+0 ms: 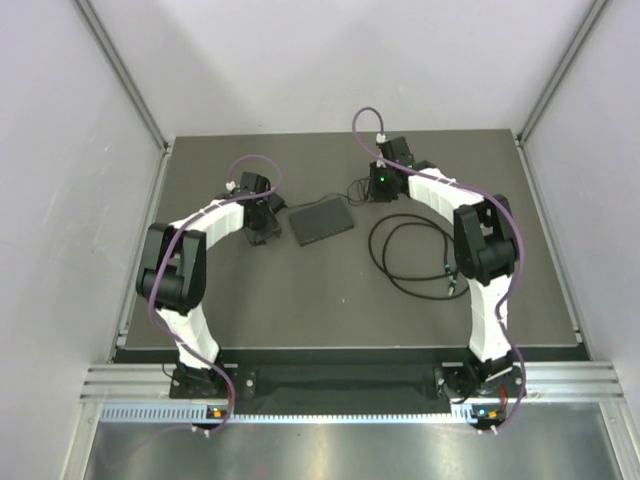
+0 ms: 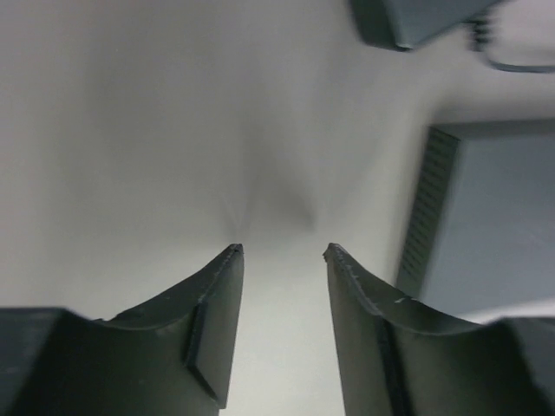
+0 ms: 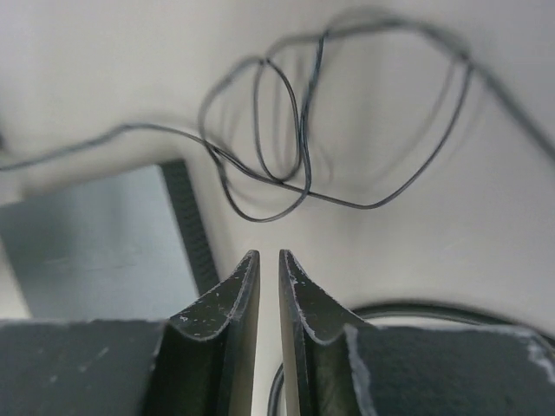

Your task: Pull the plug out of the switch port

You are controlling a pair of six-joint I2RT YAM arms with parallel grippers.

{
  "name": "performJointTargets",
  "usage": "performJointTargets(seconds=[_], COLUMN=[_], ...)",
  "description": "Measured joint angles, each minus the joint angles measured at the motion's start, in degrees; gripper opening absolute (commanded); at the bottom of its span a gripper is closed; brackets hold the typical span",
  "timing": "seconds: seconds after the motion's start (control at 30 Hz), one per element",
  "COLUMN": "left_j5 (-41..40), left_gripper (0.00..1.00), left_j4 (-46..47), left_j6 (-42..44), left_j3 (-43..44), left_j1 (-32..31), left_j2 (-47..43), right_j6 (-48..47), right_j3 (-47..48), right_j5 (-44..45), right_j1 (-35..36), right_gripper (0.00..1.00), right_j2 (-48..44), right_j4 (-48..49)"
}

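Nearest us, the two arm bases sit at the near edge of the dark surface (image 1: 260,310). A little further in, on the right half, a thin black cable (image 1: 408,252) lies in loose loops beside the right arm.

Mid-surface, the switch (image 1: 322,221) lies flat between the two wrists, turned slightly askew.
- The left gripper (image 2: 282,253) is low, just beside the switch's left edge. Its jaws stand apart with only bare surface between them.
- The right gripper (image 3: 264,254) is beyond the switch's far right corner. Its jaws are almost together, leaving a thin slit with nothing in it.

A thin lead runs past the switch's far side toward the right gripper. We cannot make out the plug itself or which port it sits in; it is too small and blurred in every view.

Handling, our judgement:
- The switch looks like a light, rigid, smooth-cased box. It will probably slide or lift when the plug is pulled, so one arm should pin it or grip it across its thin edge.
- The cable is limp and gives no purchase, and tugging on it risks straining the joint.
- The hold should be on the stiff moulded body of the plug, close to the port, with the pull straight out along the socket axis.
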Motion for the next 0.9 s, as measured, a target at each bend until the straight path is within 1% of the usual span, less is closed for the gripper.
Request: performJointTargets(seconds=[0.07,0.17,0.6,0.77,0.9], left_j5=[-0.3,-0.5,0.3,1.9,2.2], left_gripper=[0.45,0.44,0.44,0.44,0.44], left_j4=[0.3,1.2,3.7,3.8,3.8], left_j6=[-0.1,-0.2,-0.4,0.0,0.3], left_j3=[0.3,2.7,6.7,10.9,12.2], left_j1=[0.0,0.1,0.1,-0.4,-0.7], left_j2=[2.1,4.2,8.2,11.3,12.2], right_j6=[0.1,0.2,2.2,2.6,2.9], right_j3=[0.1,0.1,-0.4,-3.5,-6.0], right_j5=[-0.6,-1.1,-3.3,-3.5,-3.2], right_j1=[0.3,1.1,4.3,5.0,5.8], right_gripper=[0.15,0.14,0.14,0.14,0.15], right_j2=[1.8,3.0,4.6,4.5,3.2], right_j4=[-0.5,-1.3,0.9,2.7,4.8])
